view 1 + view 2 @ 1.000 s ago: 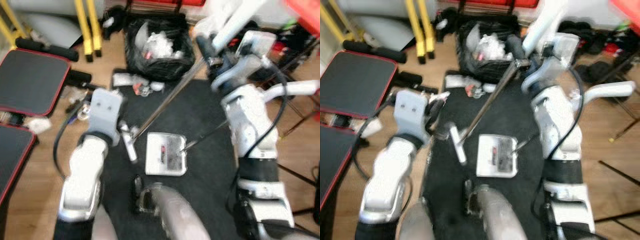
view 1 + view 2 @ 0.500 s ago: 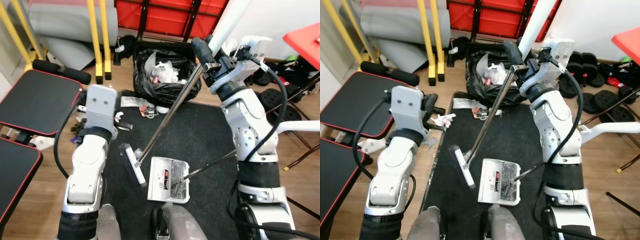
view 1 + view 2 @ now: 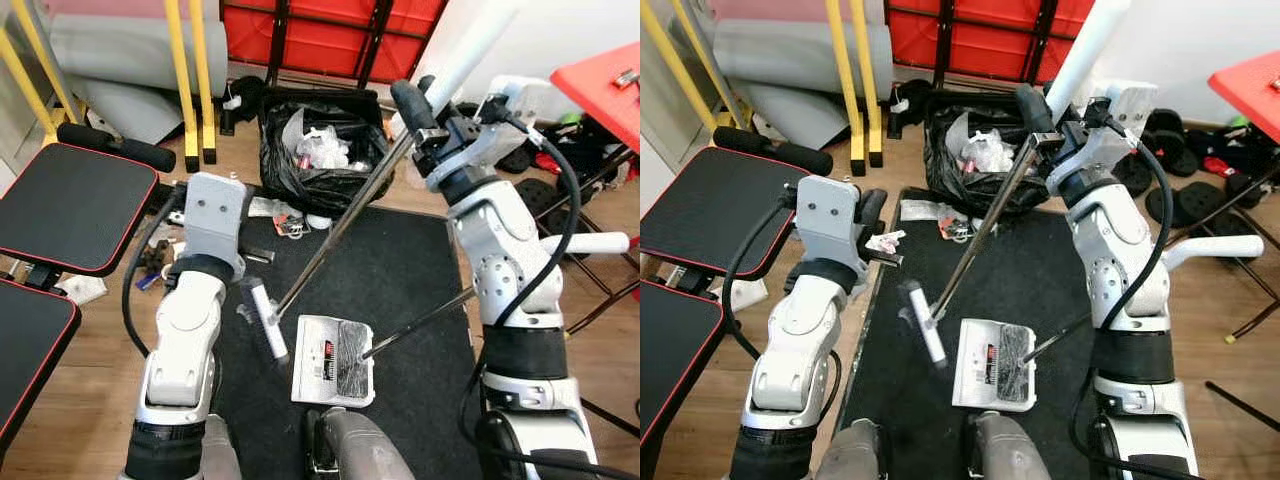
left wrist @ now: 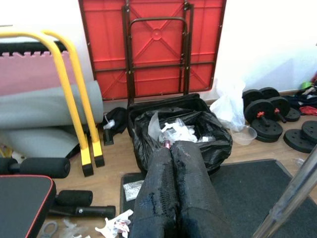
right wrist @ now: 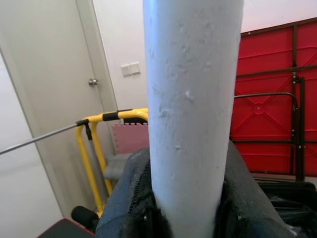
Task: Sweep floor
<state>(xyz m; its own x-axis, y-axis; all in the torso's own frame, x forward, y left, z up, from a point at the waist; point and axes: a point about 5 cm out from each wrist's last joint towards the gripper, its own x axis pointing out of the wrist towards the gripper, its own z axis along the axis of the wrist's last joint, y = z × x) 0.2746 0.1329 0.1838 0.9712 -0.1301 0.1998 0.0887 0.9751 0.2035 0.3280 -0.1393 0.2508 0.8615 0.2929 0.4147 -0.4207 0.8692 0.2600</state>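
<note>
My right gripper (image 3: 436, 138) is raised at the right and shut on a thick white pole (image 5: 190, 99) that rises out of the top of the view. At that hand a metal broom shaft (image 3: 330, 235) slants down to the white brush head (image 3: 263, 322) on the black mat (image 3: 410, 270). Right beside the brush lies a white dustpan (image 3: 333, 362) with dark debris in it. My left gripper (image 4: 171, 148) is shut on nothing and points at a black rubbish bag (image 3: 320, 150). Paper scraps (image 3: 886, 241) lie by the mat's edge.
Black padded benches with red edges (image 3: 60, 200) stand at the left, with yellow frame legs (image 3: 190, 90) behind them. A red folded table (image 4: 153, 44) leans on the back wall. Dumbbell weights (image 3: 1170, 130) and a red table (image 3: 600, 75) crowd the right side.
The blurred view has steadied and the camera has shifted a little. The broom stays in my right gripper with its brush head beside the dustpan.
</note>
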